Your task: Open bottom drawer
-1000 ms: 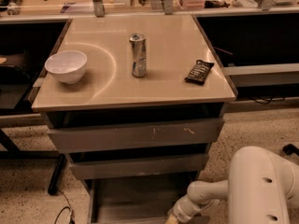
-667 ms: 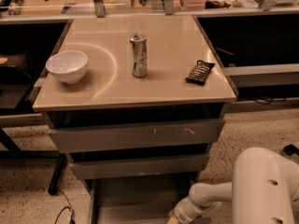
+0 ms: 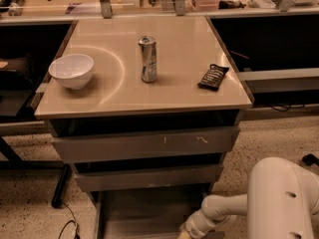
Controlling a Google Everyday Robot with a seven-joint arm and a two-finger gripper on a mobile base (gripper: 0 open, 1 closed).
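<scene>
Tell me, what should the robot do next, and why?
Probably finish letting go of the bottom drawer and back away: its grey floor shows below the mid-sized drawer front, so it's already open, and the gripper sits low by its right side.

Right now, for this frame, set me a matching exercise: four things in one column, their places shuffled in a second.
1 white bowl
2 silver can
3 black snack packet
4 gripper

A at the pulled-out bottom drawer, bottom of the view
B right side of the tabletop
C left side of the tabletop
D middle of the tabletop, upright

Pairs: 1-C, 2-D, 3-B, 4-A
</scene>
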